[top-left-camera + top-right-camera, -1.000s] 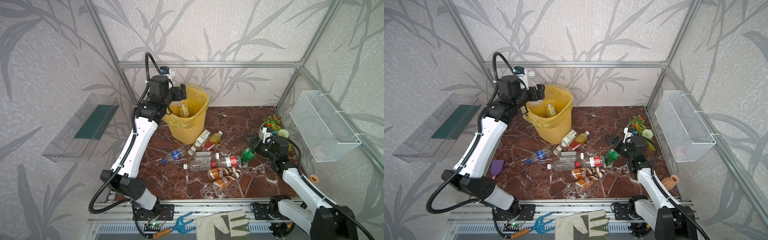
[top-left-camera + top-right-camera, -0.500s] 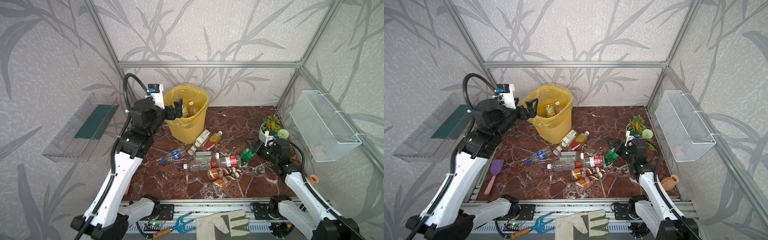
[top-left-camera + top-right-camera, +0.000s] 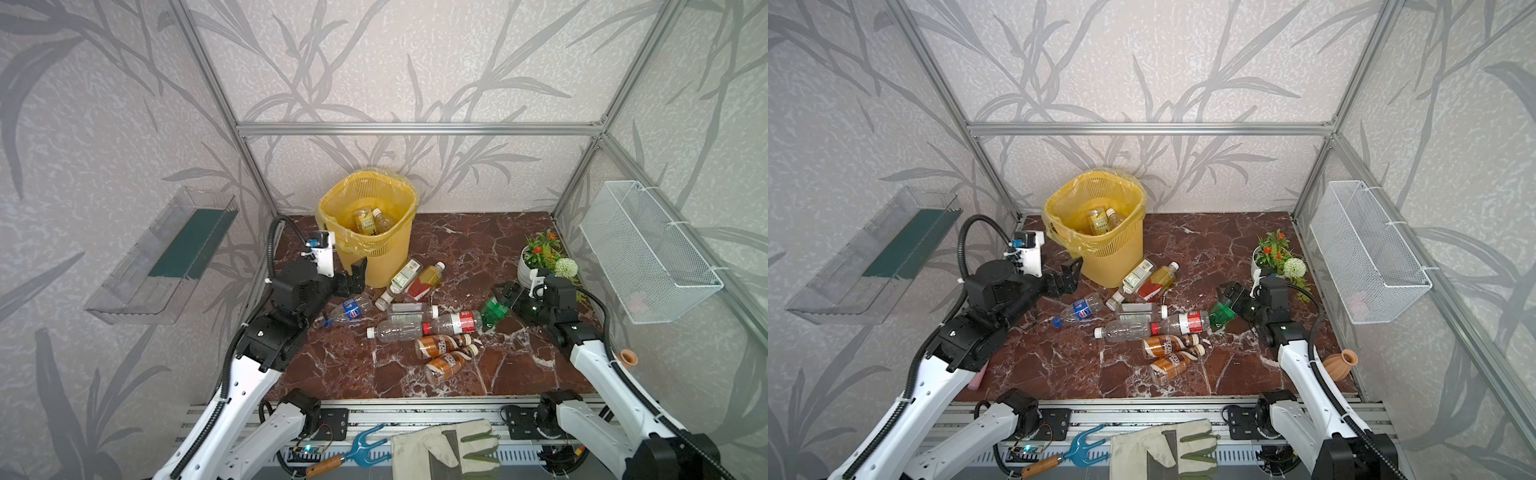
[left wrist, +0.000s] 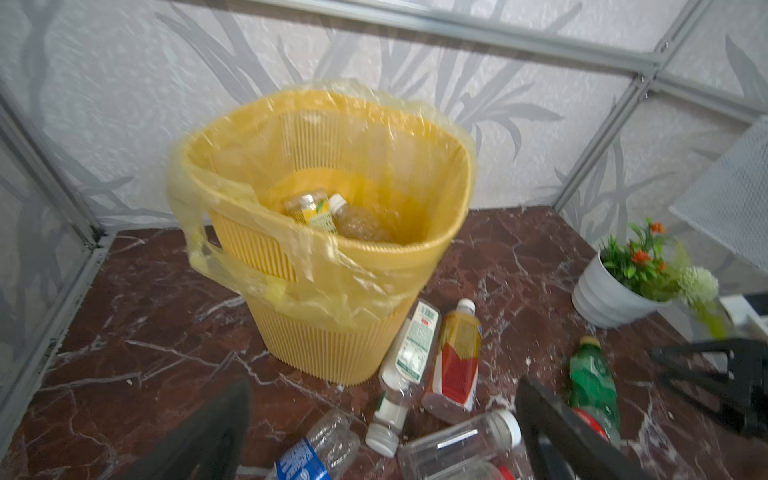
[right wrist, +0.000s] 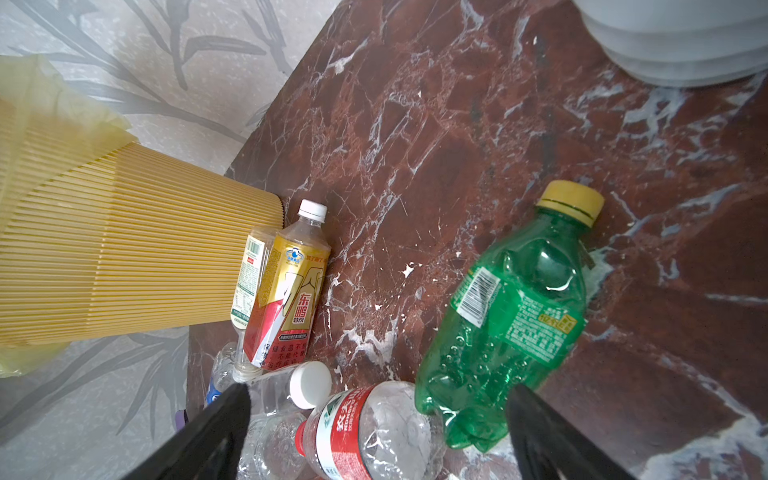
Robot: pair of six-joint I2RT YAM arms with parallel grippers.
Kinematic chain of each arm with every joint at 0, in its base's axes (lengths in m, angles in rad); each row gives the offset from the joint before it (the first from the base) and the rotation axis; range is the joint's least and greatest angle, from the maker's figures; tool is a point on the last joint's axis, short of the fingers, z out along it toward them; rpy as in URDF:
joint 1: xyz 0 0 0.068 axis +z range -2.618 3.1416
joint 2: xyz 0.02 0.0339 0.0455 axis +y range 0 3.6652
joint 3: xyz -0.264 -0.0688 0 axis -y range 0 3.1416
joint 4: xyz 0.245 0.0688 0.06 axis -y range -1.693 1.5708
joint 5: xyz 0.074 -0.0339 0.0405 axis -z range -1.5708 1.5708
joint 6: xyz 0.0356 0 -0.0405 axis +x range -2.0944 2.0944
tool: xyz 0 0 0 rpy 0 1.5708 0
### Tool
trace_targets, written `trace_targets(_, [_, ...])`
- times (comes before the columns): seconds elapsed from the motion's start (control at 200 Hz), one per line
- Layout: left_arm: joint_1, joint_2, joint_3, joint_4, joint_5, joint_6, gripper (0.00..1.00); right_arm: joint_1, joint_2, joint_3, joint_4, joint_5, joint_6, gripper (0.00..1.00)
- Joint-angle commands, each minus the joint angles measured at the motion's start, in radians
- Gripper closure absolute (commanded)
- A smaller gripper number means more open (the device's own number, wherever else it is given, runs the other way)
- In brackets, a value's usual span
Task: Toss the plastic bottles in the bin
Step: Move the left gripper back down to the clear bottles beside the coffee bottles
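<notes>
Plastic bottles (image 3: 453,323) lie loose on the surface (image 3: 478,232) between my two hands, and neither grips one. My left hand (image 3: 356,275) is spread wide and empty, near the bin (image 3: 395,259), with a blue-labelled bottle (image 3: 348,309) close by it. My right hand (image 3: 1227,293) is spread too; the base of the green bottle (image 5: 511,316) sits between its fingers (image 5: 212,434), though I cannot tell if either touches it. Beyond my left hand, two bottles (image 4: 357,222) lie inside the bin.
</notes>
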Motion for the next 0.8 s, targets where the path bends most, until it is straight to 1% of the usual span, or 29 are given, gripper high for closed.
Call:
trace_targets(0.0, [-0.121, -0.005, -0.036, -0.087, -0.029, 0.096, 0.04, 0.006, 0.002, 0.006, 0.010, 0.018, 0.021, 0.04])
trace_targets(0.035, [-0.162, 0.012, -0.044, -0.113, -0.044, 0.111, 0.06, 0.006, 0.005, 0.006, 0.013, 0.019, 0.024, 0.04])
trace_targets(0.105, [-0.214, 0.052, -0.063, -0.147, -0.043, 0.117, 0.08, 0.006, 0.010, 0.006, 0.018, 0.017, 0.022, 0.04])
trace_targets(0.28, [-0.328, 0.140, -0.115, -0.148, -0.020, 0.130, 0.09, 0.006, 0.016, 0.004, 0.020, 0.021, 0.015, 0.04])
trace_targets(0.4, [-0.404, 0.236, -0.097, -0.211, -0.061, 0.196, 0.10, 0.006, 0.016, 0.001, 0.026, 0.020, 0.010, 0.04])
trace_targets(0.565, [-0.508, 0.398, -0.024, -0.305, -0.165, 0.320, 0.12, 0.006, 0.028, -0.008, 0.056, 0.008, 0.015, 0.04])
trace_targets(0.675, [-0.551, 0.499, 0.016, -0.341, -0.205, 0.393, 0.13, 0.005, 0.033, -0.008, 0.063, 0.000, 0.011, 0.04])
trace_targets(0.795, [-0.552, 0.566, 0.021, -0.336, -0.237, 0.437, 0.19, 0.005, 0.029, -0.004, 0.054, -0.001, -0.004, 0.03])
